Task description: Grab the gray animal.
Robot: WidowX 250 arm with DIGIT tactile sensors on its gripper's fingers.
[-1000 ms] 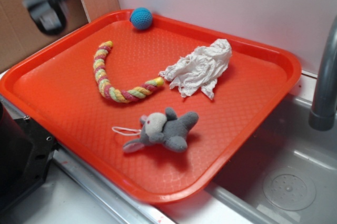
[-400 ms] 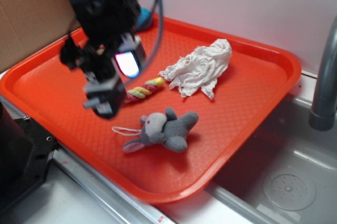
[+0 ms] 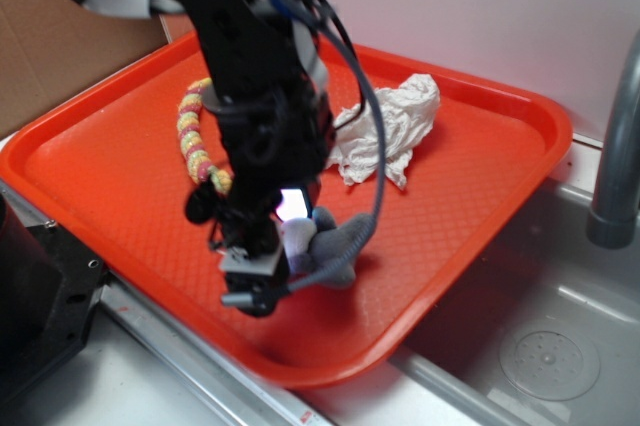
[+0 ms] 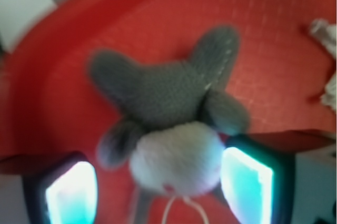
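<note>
On the orange tray (image 3: pixel 480 126), the hand (image 4: pixel 158 187) sits wide open, its fingers (image 4: pixel 247 184) flanking the gray animal's (image 4: pixel 174 103) pale head without gripping it.

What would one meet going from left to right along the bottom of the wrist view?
Left finger pad → pale face of the gray animal → right finger pad.

No text, label, brand or number is readable anywhere.
</note>
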